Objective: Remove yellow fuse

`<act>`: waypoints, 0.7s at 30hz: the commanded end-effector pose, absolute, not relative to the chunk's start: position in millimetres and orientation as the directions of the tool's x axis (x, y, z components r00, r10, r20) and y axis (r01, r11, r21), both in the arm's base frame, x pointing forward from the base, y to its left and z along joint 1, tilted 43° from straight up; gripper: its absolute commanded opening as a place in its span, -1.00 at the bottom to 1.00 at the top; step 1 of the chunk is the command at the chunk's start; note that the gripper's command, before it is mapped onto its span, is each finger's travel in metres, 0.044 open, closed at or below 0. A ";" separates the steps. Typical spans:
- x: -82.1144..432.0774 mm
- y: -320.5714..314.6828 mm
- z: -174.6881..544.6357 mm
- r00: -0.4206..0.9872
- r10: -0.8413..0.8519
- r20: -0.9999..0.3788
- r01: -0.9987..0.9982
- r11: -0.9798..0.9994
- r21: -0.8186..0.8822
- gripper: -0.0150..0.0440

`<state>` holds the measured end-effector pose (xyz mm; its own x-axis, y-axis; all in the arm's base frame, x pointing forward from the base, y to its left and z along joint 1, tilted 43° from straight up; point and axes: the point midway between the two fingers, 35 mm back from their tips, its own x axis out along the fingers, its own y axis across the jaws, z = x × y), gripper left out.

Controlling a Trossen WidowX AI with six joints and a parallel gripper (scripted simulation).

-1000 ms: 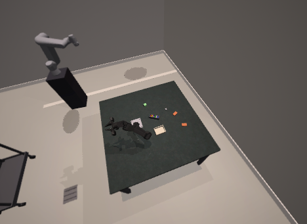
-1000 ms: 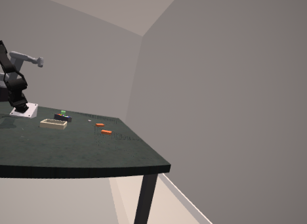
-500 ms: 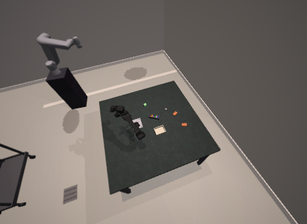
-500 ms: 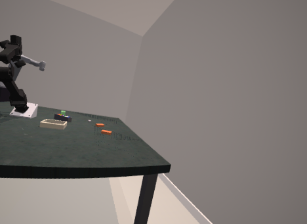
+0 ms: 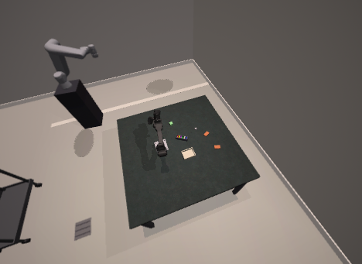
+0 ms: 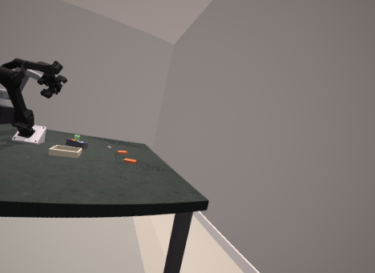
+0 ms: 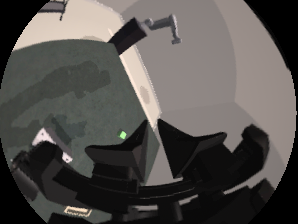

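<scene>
The dark fuse block stands on the table with a row of small coloured fuses in its top. The yellow fuse is too small to make out surely; a yellowish spot shows near the row's left end in the top view. The cream tray lies beside the block and looks empty. My gripper is high above the table on the raised arm, well away from block and tray. Its fingers stand slightly apart with nothing between them.
A green block lies behind the fuse block. Two orange blocks and a tiny pale object lie to the right. A grey arm on a black pedestal stands beyond the table.
</scene>
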<state>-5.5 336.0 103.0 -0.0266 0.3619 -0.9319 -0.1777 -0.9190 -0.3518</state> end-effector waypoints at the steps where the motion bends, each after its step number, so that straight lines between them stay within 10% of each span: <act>1: 47.4 322.8 78.1 0.095 0.225 -0.970 -0.452 -0.858 -0.244 -0.24; 10: 168.9 239.9 32.5 0.242 -0.236 -0.941 -0.939 -0.302 -0.166 -0.24; 21: 233.4 127.0 7.5 0.126 -0.655 -0.745 -0.886 0.263 -0.381 -0.24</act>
